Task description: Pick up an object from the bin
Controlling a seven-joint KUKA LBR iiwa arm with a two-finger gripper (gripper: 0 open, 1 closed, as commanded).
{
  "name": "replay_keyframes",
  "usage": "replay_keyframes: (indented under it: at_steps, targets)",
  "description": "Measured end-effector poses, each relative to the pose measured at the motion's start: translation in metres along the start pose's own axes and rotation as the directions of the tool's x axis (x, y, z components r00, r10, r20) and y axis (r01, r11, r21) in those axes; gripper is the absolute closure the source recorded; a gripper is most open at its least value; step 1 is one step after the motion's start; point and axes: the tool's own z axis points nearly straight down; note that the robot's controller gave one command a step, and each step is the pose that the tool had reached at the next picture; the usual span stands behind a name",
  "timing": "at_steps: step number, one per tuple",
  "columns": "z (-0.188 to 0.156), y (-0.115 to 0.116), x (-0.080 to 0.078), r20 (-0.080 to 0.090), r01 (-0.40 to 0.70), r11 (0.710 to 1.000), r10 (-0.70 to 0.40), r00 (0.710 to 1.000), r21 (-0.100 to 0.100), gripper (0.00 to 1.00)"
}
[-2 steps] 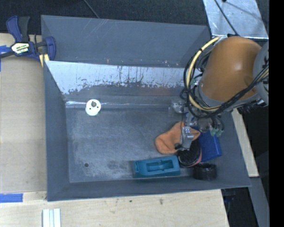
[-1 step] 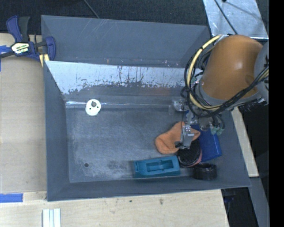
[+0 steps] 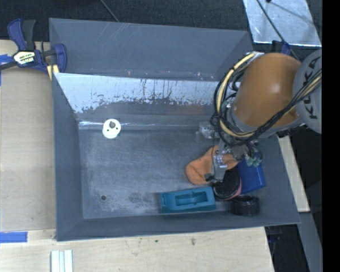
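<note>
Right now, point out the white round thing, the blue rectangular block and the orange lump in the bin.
white round thing [image 3: 111, 128], camera view, on its middle.
blue rectangular block [image 3: 187, 200], camera view, on its top face.
orange lump [image 3: 197, 171], camera view, on its left bulge.

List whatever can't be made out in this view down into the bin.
- Orange soft lump, camera view: its right end runs under the gripper; whether it is gripped is unclear.
- Black round thing with a red rim: partly covered by the gripper; its kind is unclear.
- Dark blue box: its top is hidden by the arm.
- Small white round thing: too small to identify.
</note>
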Motion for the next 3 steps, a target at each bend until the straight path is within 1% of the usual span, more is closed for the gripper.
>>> replay_keyframes:
  at_steps: [1,2,3]
  targets:
    - [0.028,-0.005,0.013,-0.012,-0.077,0.997,0.077,0.997,-0.001,0.0]
    - [0.073,-0.009,0.019,0.003,-0.088,0.996,0.088,0.996,-0.005,1.0]
    - [0.076,-0.011,0.021,0.0,-0.088,0.996,0.088,0.996,-0.002,0.0]
